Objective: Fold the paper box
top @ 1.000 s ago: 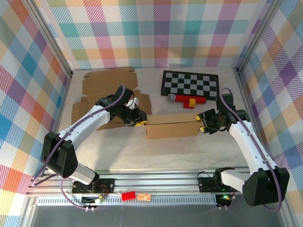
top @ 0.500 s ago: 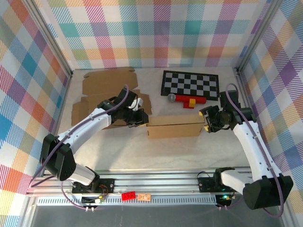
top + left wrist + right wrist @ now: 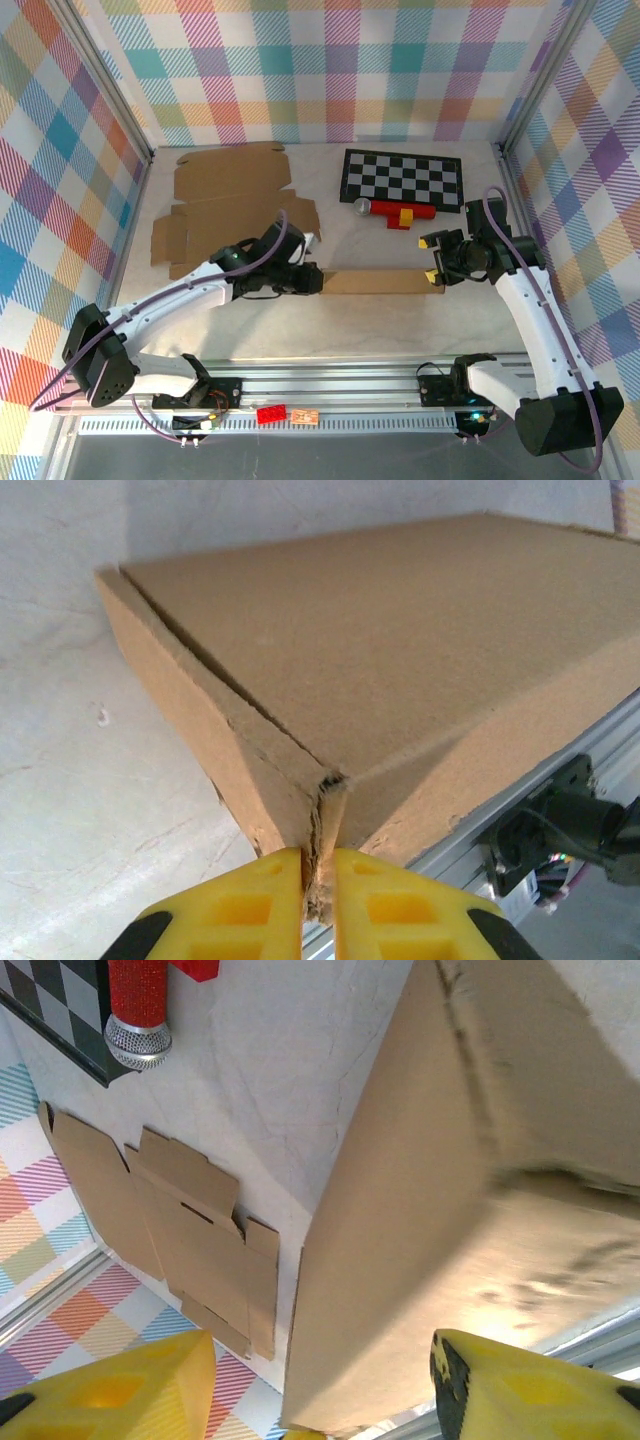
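Observation:
The paper box (image 3: 375, 281) is a brown cardboard box lying across the middle of the table, seen as a long narrow strip from above. My left gripper (image 3: 312, 280) is at its left end. In the left wrist view the yellow fingers (image 3: 250, 905) are shut on a frayed cardboard corner edge of the box (image 3: 400, 660), gripper (image 3: 318, 880). My right gripper (image 3: 433, 260) is at the box's right end. In the right wrist view it (image 3: 320, 1400) stands open, its jaws wide apart with the box's end (image 3: 430, 1210) between them.
A flat cardboard blank (image 3: 230, 190) lies at the back left. A checkerboard (image 3: 403, 178) sits at the back, with a red silver-headed microphone (image 3: 385, 210) and a red block (image 3: 405, 216) in front of it. The aluminium rail (image 3: 330, 385) runs along the near edge.
My left arm has swung toward the near side, still holding the box's left end. The box now shows a narrower face from above. My right gripper opened wider at the right end.

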`<state>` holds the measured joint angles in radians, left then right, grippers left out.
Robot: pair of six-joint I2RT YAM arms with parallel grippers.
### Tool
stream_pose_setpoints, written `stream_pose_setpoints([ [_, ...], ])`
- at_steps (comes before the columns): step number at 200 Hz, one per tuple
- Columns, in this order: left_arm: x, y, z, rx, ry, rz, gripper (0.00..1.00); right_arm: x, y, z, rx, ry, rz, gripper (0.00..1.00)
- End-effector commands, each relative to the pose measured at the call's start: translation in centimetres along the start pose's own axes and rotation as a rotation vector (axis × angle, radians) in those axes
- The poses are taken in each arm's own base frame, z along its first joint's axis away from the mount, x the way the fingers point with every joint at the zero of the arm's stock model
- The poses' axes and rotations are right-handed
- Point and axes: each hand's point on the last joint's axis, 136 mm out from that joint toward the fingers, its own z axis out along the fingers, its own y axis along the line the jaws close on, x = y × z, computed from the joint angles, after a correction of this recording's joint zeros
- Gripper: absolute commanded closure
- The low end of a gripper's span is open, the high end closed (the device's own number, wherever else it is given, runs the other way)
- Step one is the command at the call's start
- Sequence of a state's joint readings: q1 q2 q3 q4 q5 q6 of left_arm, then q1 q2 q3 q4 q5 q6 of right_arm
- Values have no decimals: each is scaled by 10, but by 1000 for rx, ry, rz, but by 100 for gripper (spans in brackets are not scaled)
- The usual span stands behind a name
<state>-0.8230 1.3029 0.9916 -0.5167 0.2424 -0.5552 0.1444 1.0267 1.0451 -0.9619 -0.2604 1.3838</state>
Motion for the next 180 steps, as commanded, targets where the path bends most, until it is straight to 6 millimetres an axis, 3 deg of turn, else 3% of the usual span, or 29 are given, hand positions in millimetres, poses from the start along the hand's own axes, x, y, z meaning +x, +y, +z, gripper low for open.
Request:
stream_pose_setpoints([
  [1, 22, 16, 21, -48, 33, -4, 86, 6, -21, 5, 45, 31, 12, 42],
  [28, 46, 31, 47, -64, 119, -54, 85, 5, -35, 12, 69, 27, 7, 42],
  [45, 48, 34, 56, -67, 128, -74, 83, 3, -40, 14, 85, 21, -24, 43],
  [61, 41, 29, 55, -59, 107, -91, 79, 1, -46, 18, 115, 24, -61, 43],
  [78, 31, 27, 49, -54, 73, -168, 64, 2, -55, 23, 149, 33, -96, 43],
  [110, 6, 20, 43, 16, 30, -298, 48, 2, -69, 31, 194, 39, -156, 44],
  [147, 7, 18, 71, 21, 144, -322, 51, 3, -76, 41, 242, 65, -199, 43],
  [180, 0, 18, 88, 39, 133, -325, 56, 2, -52, 30, 189, 47, -298, 42],
])
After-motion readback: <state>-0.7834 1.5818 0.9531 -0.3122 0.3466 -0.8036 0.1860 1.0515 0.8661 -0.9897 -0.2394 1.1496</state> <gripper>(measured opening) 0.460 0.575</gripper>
